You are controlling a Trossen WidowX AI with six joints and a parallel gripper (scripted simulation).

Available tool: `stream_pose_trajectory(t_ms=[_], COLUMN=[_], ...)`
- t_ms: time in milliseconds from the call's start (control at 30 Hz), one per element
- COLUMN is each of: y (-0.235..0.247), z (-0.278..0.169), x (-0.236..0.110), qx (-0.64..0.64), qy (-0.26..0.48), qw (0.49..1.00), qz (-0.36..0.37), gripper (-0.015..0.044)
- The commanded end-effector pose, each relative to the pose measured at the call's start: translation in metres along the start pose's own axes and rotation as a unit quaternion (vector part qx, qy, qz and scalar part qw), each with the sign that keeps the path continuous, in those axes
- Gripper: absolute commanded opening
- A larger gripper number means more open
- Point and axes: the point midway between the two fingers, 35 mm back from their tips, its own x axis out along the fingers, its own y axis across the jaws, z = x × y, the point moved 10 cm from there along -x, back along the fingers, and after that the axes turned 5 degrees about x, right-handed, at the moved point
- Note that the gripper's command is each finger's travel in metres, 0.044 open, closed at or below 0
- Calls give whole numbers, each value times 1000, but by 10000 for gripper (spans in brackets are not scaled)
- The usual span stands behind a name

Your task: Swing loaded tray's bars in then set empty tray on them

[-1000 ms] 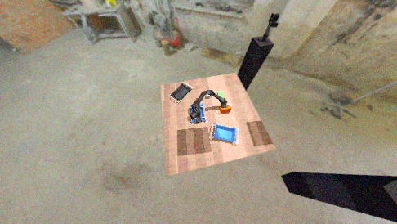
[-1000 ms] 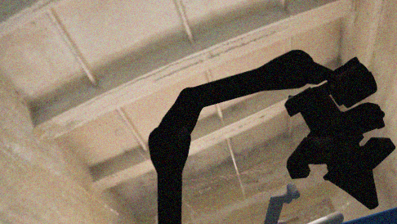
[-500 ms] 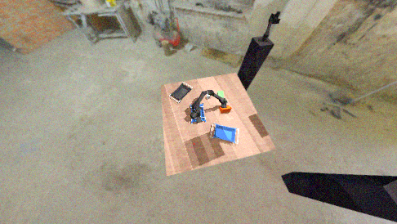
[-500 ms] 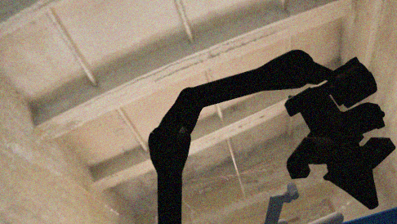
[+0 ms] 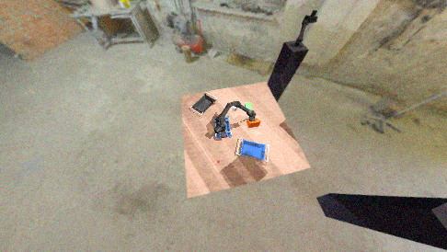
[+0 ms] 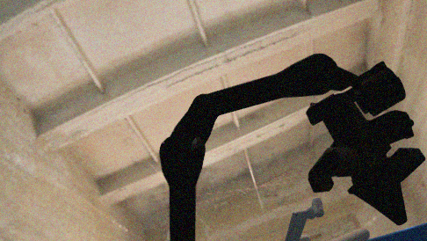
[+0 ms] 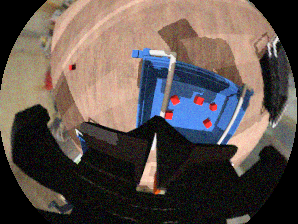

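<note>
The loaded blue tray [image 5: 252, 149] [image 7: 200, 90] stands on the wooden table [image 5: 202, 175] with several small red blocks [image 7: 189, 106] inside. In the wrist view a pale wire bar [image 7: 169, 83] stands up over the tray's left part. The other bar [image 7: 234, 106] is at its right end. The empty dark tray [image 5: 203, 103] lies at the table's far left corner. My gripper [image 5: 248, 116] [image 6: 373, 176] [image 7: 156, 141] is shut with nothing between the fingers. It hovers over the loaded blue tray, which shows as a blue edge [image 6: 408, 233] in the exterior view.
An orange block [image 5: 253, 122] and a green piece [image 5: 248, 106] lie by the arm's base. The arm's base [image 5: 222, 128] stands mid-table. A black pillar [image 5: 286, 69] stands at the far corner. A small red speck [image 5: 218, 161] lies on the near left of the table.
</note>
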Motion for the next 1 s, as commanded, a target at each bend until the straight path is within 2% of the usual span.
stream_pose_trajectory(t_ms=[0,367,600,733,767,900,967], y=[0,0,0,1,1,36,55], z=[0,0,0,1,-1,-44,-73], x=[0,0,-2,-22,-9,-23,-30], qx=[0,0,0,0,0,25,38], qy=[0,0,0,0,1,5,6], qw=[1000,1000,1000,1000,1000,1000,999], qz=[0,0,0,1,-1,18,26], gripper=[0,0,184,289,315,420,440])
